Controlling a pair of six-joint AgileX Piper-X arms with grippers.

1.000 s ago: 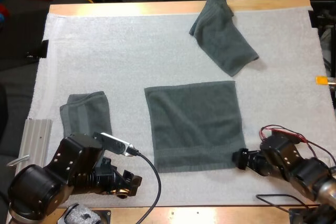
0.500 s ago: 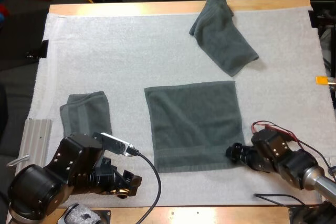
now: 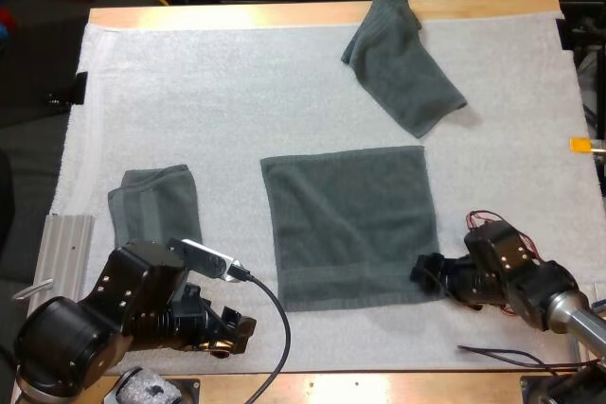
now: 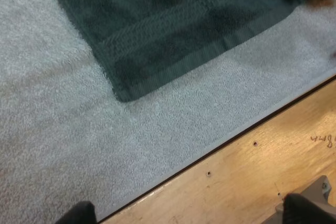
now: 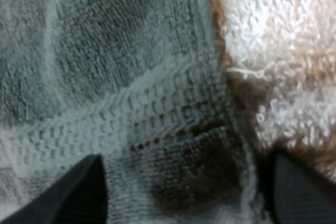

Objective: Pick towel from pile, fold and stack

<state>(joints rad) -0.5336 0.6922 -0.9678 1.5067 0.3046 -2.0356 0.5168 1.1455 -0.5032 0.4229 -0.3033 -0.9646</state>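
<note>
- At mid-mat, a flat towel [image 3: 350, 224] lies spread out square, dark grey-green on the white mat [image 3: 237, 101].
- Right fingers [image 5: 79, 192] stand apart, released, one to each side of that towel's near right corner, low over its woven band.
- Left fingers [image 4: 310, 208] are parted too, gripping nothing, over the mat's near edge and the bare wood of the table [image 4: 252, 171]. The flat towel's near left corner lies just beyond them.
- A folded towel [image 3: 151, 201] rests at the mat's left side, just beyond the left arm and well apart from the flat towel.
- A crumpled towel [image 3: 398, 63] sits at the far side, its far end reaching the mat's far edge, with bare mat between it and the flat towel.
</note>
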